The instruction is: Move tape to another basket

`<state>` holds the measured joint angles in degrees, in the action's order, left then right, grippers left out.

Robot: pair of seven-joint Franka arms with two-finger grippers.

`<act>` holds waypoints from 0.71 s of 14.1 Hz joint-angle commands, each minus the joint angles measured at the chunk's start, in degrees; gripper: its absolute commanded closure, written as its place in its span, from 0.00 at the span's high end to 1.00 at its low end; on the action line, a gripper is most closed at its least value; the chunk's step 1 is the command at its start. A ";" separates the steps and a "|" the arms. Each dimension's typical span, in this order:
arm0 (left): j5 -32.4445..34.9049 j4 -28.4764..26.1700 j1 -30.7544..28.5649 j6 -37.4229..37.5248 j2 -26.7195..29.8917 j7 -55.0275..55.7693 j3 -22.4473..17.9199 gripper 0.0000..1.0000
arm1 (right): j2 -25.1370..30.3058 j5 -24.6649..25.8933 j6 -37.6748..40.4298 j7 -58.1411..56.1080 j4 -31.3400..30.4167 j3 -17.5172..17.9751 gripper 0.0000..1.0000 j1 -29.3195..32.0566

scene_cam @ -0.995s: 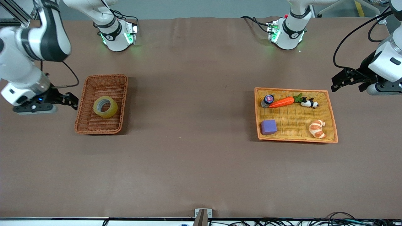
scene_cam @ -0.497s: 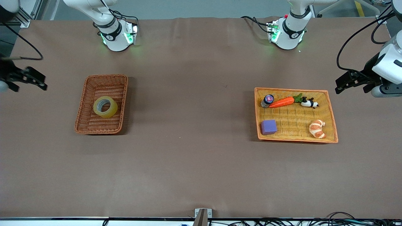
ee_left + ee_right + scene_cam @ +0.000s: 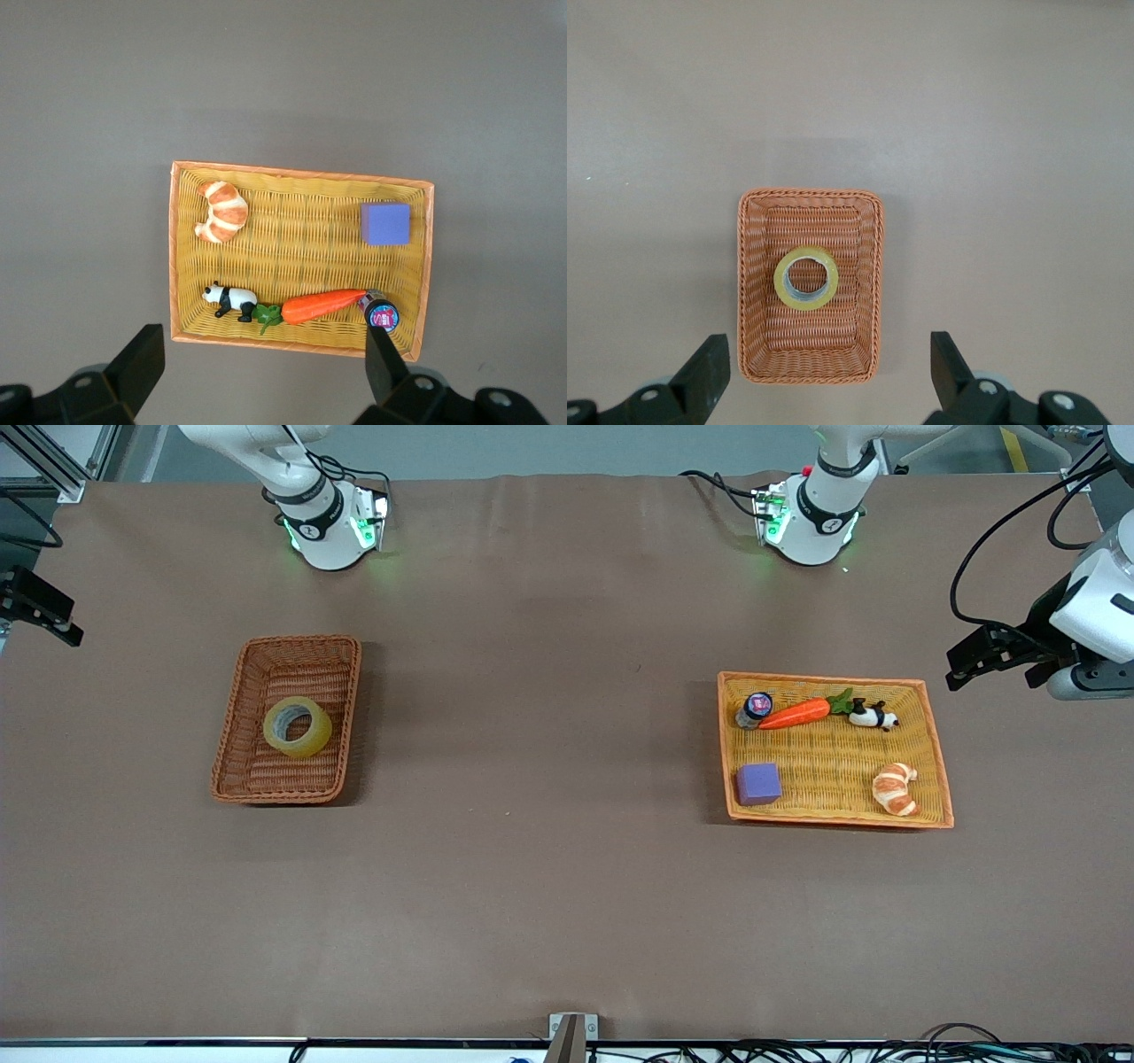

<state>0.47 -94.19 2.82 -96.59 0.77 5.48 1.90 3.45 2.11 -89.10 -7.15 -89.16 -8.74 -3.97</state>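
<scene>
Tape (image 3: 297,727): flat in basket (image 3: 232,753), near right arm's end.
Right gripper (image 3: 828,376): wide open, empty, high above tape; nearer arm.
Left gripper (image 3: 261,367): wide open, empty, waits over tray (image 3: 937,766) edge.

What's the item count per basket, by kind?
Reddish-brown wicker basket: yellowish ring-shaped tape roll 1
Shallow yellow orange-rimmed tray: orange toy carrot 1, black-and-white panda figure 1, purple cube 1, tan-and-white croissant toy 1, small dark-capped bottle 1
Total: 6

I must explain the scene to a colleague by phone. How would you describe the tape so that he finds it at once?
Find the reddish-brown wicker basket toward the right arm's end of the table. The tape lies alone inside it, a translucent yellowish ring with a grey core.
</scene>
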 commanded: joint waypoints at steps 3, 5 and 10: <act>0.58 0.15 0.08 0.43 0.37 0.58 0.47 1.00 | -0.11 -1.14 -0.46 -0.24 -0.05 0.65 1.00 1.16; 0.58 -0.98 0.26 0.52 1.15 0.85 0.65 1.00 | -0.11 -1.14 -0.46 -0.32 -0.05 0.74 1.00 1.07; 0.84 -2.31 0.17 0.17 1.86 0.76 0.83 1.00 | -0.03 -1.05 -0.19 -0.32 0.04 0.74 1.00 0.81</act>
<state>0.47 -95.36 3.03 -96.48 1.22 5.55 2.37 2.86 2.07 -89.37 -7.15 -89.10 -8.71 -3.93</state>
